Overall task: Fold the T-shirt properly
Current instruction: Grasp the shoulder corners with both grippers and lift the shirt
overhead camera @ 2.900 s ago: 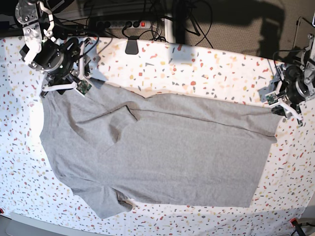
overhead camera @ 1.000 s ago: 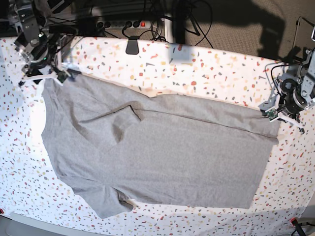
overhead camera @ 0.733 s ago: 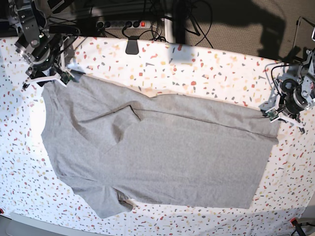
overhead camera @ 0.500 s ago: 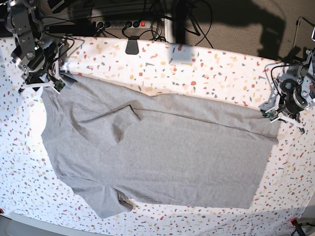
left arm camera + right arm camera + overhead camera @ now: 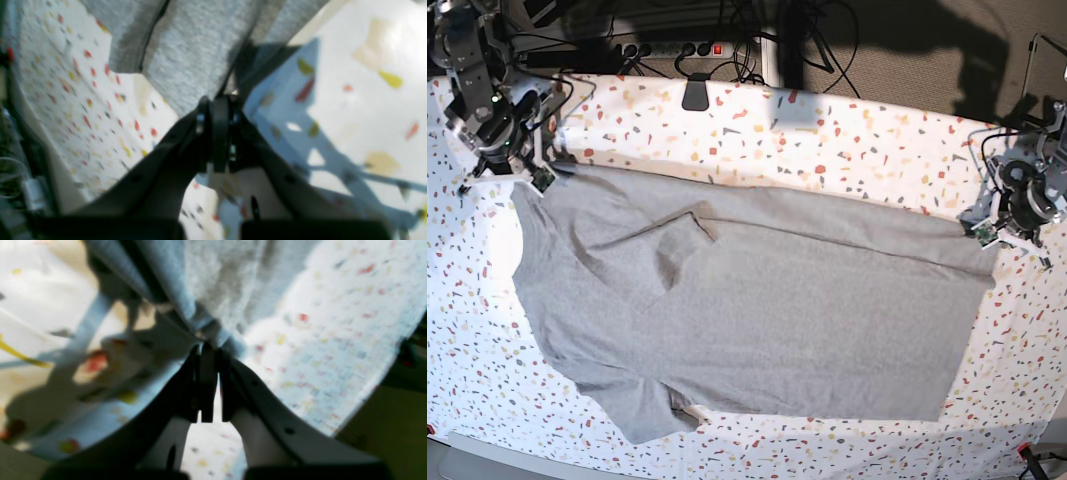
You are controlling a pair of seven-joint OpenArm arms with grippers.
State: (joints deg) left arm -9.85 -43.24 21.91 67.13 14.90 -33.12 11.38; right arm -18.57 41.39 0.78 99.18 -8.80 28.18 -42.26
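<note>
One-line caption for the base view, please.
Both grippers, left and right, pinch opposite far corners of the grey T-shirt spread on the speckled table.

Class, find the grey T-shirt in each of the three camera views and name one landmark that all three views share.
Base: the T-shirt lies spread across the middle of the table.
Left wrist: its grey edge fills the top centre, running down into the shut left gripper.
Right wrist: it hangs from the top centre into the shut right gripper.
Shared landmark: the speckled tablecloth.
</note>
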